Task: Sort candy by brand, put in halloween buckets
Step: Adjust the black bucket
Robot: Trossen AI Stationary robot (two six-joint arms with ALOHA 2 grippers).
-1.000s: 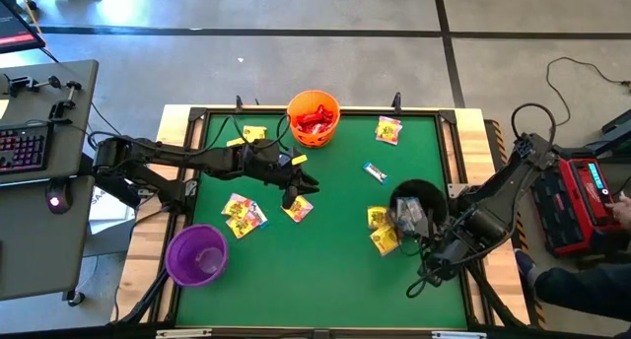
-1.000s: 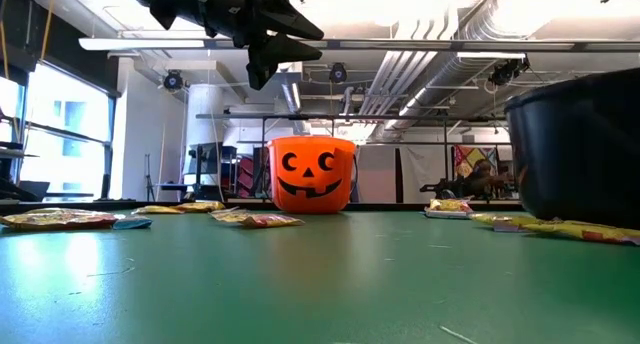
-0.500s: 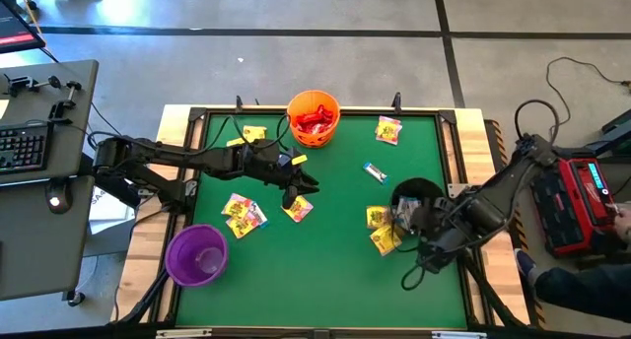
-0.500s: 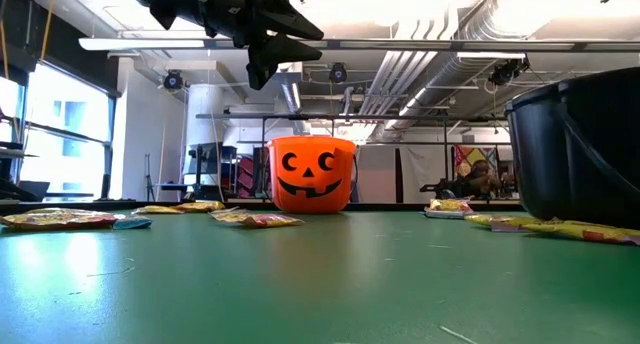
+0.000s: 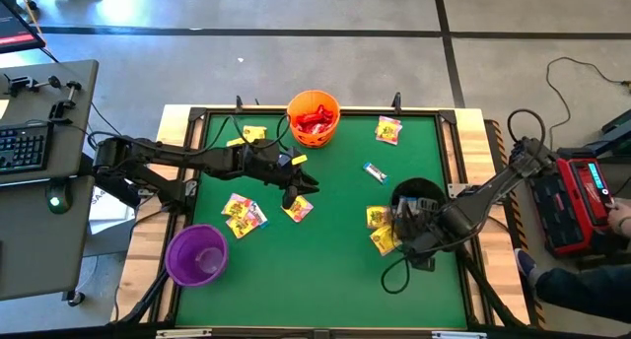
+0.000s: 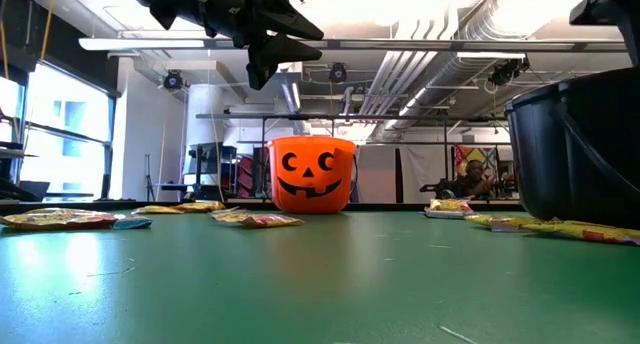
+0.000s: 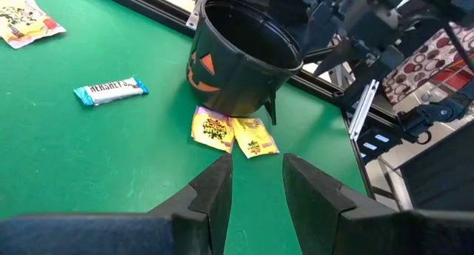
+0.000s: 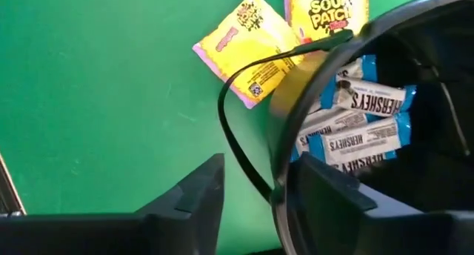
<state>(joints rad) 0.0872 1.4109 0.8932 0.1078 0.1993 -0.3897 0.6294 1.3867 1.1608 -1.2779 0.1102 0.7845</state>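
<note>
The black bucket [image 5: 418, 192] stands at the table's right and holds white-blue candy bars [image 8: 361, 124]. Yellow packets [image 8: 250, 50] lie against its foot. My right gripper [image 8: 255, 182] points down at its rim and is open, one finger outside the wall and one over the inside. The orange bucket [image 5: 314, 117] with red candy stands at the far edge, and the purple bucket [image 5: 197, 255] at the near left. My left gripper [image 5: 304, 188] hangs open and empty above mid-table, over a yellow packet [image 5: 298, 210]. Two white-blue bars lie loose on the mat. My right gripper comes down from above astride the black bucket's rim [image 8: 284, 182] and its thin wire handle [image 8: 235, 147]. I cannot tell whether either finger touches them. The bucket stands upright on the mat.
More yellow packets lie at the left middle [image 5: 242, 214], the far left [image 5: 254, 134] and the far right [image 5: 387, 130]. A raised black frame [image 5: 449, 117] borders the green mat. A desk with a keyboard [image 5: 22, 147] stands left of the table, red equipment [image 5: 582, 201] right of it.
My right gripper has gone down and toward the table's left edge, onto the black bucket's near side, and has rolled about its own axis. A part of that arm now shows at the top right of the low view.
</note>
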